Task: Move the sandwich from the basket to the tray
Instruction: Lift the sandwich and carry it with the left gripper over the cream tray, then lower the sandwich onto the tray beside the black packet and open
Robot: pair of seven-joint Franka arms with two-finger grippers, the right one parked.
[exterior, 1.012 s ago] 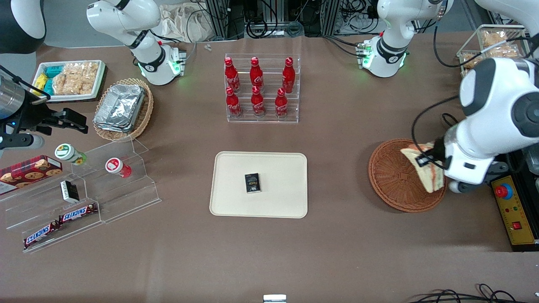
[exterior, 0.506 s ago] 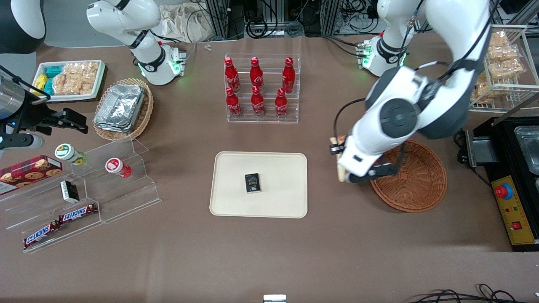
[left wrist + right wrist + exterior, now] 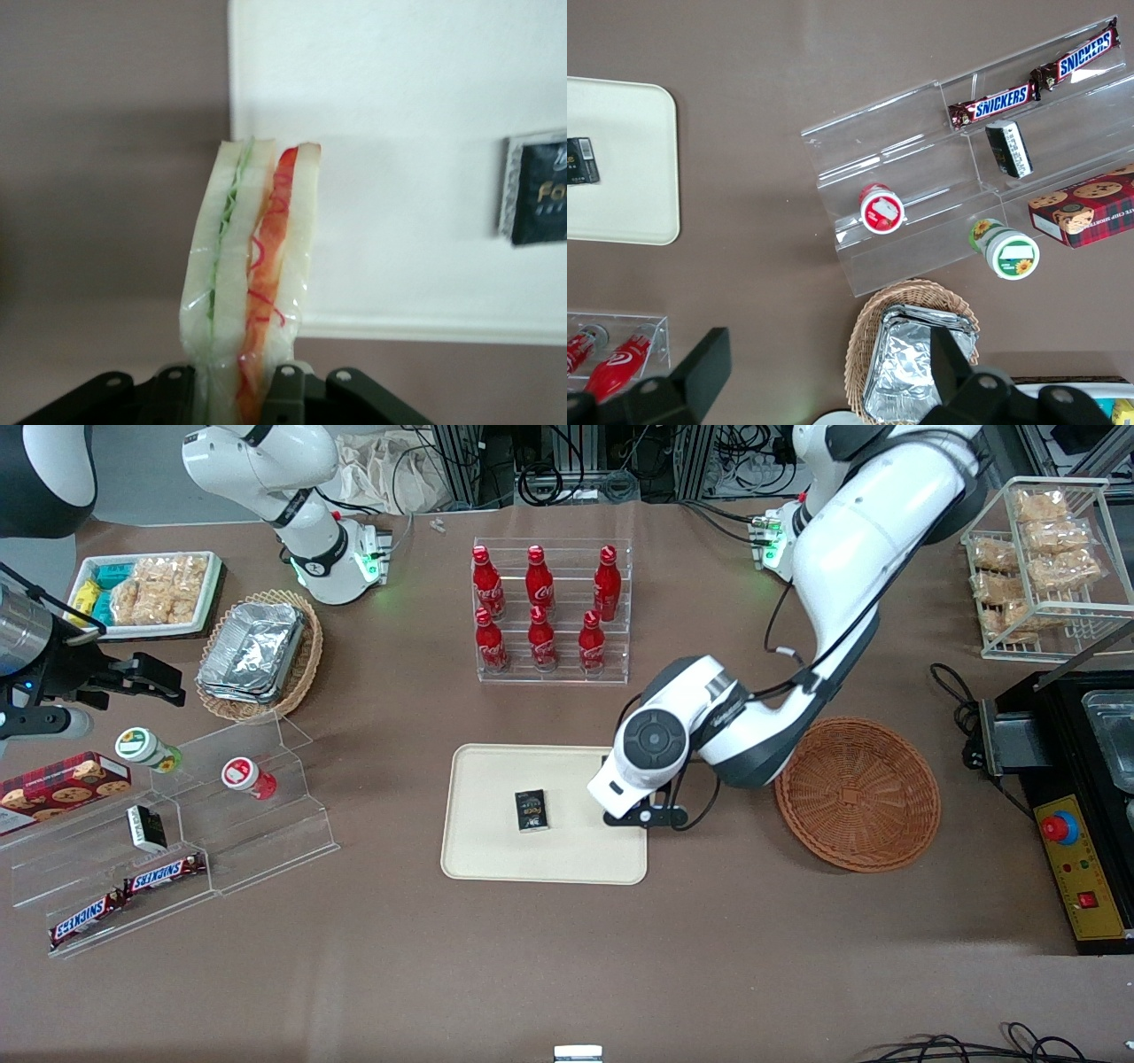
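In the left wrist view the sandwich (image 3: 251, 266), pale bread with green and orange-red filling in clear wrap, stands on edge between the fingers of my gripper (image 3: 235, 390), which is shut on it. It hangs over the rim of the cream tray (image 3: 399, 133), near a small black packet (image 3: 540, 199). In the front view the gripper (image 3: 633, 812) is above the tray (image 3: 496, 850) at the edge nearest the reddish-brown basket (image 3: 858, 793). The wrist hides the sandwich there. Nothing lies in the basket.
The black packet (image 3: 532, 810) lies mid-tray. A clear rack of red bottles (image 3: 551, 611) stands farther from the camera than the tray. Toward the parked arm's end are an acrylic snack stand (image 3: 177, 841) and a tan foil-container basket (image 3: 257, 655). A control box (image 3: 1081, 877) sits beside the round basket.
The arm carried the already held sandwich sideways and down toward the tray. It now hangs over the tray's edge, and the basket is bare.
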